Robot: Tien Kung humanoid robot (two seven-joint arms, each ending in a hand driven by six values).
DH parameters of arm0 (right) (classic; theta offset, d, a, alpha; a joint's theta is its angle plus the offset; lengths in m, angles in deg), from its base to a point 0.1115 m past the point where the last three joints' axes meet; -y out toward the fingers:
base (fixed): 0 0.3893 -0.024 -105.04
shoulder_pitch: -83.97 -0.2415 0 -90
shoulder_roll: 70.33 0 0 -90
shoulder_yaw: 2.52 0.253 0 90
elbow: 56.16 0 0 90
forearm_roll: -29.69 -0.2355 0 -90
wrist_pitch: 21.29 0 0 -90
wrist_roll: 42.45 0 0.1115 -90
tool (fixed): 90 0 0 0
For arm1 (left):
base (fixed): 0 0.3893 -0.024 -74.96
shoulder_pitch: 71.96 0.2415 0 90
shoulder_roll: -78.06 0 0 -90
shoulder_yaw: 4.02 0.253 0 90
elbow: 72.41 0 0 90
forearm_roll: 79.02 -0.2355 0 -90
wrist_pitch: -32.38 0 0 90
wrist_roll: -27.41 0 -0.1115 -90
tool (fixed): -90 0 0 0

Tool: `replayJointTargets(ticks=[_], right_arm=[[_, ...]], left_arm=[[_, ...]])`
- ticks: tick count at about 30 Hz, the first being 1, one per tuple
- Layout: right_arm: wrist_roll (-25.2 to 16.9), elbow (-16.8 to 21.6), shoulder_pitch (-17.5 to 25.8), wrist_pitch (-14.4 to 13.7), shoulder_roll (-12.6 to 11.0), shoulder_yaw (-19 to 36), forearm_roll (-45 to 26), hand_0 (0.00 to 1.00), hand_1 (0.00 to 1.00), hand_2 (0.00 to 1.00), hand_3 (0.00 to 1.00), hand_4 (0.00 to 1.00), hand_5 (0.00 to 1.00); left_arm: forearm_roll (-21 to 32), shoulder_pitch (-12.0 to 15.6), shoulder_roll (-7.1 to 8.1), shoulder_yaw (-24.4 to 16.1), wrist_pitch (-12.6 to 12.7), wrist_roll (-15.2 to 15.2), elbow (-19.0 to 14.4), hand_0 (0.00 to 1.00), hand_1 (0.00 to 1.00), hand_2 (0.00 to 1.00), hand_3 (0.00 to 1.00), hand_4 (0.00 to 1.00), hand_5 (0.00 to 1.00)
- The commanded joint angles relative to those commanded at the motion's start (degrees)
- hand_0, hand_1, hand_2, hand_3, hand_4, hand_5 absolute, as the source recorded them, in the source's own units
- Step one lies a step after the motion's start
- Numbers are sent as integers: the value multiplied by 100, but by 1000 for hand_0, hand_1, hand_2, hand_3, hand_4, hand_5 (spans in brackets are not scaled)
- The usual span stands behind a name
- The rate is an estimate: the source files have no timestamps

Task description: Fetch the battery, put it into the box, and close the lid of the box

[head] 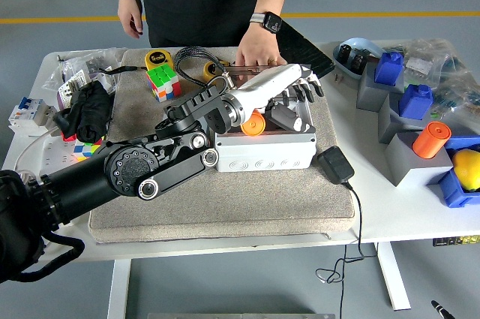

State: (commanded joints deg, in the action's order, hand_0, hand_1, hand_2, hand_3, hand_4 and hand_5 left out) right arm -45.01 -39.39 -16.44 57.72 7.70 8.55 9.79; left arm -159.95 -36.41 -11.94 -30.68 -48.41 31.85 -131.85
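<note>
Grey felt mat (225, 206) on your white surface (390, 218) carries the light grey plastic box (264, 151); left robot hand (292, 86), fingers spread and empty, should press its stiff, light transparent hinged lid (262, 73) at the free edge.

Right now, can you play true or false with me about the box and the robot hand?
1. The orange battery is inside the white box. True.
2. The left robot hand is gripping the battery. False: its fingers are spread above the box's far side, holding nothing.
3. A person's hand rests at the box's far edge. True.
4. The puzzle cube sits right of the box. False: it is left of it, on the grey mat.
5. A black adapter lies beside the box's right corner. True.
</note>
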Motion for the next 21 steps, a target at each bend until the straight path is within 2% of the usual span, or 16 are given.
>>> replayJointTargets(ticks=[5,8,9,14,15,20,21], right_arm=[[4,-5,13,2,5,31,0,707,686,683,591,980,490],[11,-9,23,5,7,37,-1,707,686,683,591,980,490],[12,-10,25,4,8,43,0,710,686,683,592,981,489],[-2,-6,39,-6,11,122,38,710,686,683,592,981,489],[-3,-5,43,-6,10,135,44,708,686,683,592,981,487],[-7,-9,52,7,19,165,47,708,686,683,592,981,487],[-12,-5,51,8,20,184,57,710,686,684,591,981,487]], left_arm=[[-156,198,0,-435,-37,105,-588,331,567,544,604,998,172],[-227,332,115,-638,-60,144,-853,331,567,544,604,998,172],[-236,363,158,-668,-63,147,-895,367,584,546,594,998,193],[-266,704,604,-844,-132,193,-1119,367,584,546,594,998,193],[-255,768,679,-874,-141,195,-1156,566,665,586,569,998,257],[-244,1109,1048,-1079,-239,286,-1419,566,665,586,569,998,257],[-242,1191,1126,-1128,-260,314,-1479,484,639,609,551,998,379]])
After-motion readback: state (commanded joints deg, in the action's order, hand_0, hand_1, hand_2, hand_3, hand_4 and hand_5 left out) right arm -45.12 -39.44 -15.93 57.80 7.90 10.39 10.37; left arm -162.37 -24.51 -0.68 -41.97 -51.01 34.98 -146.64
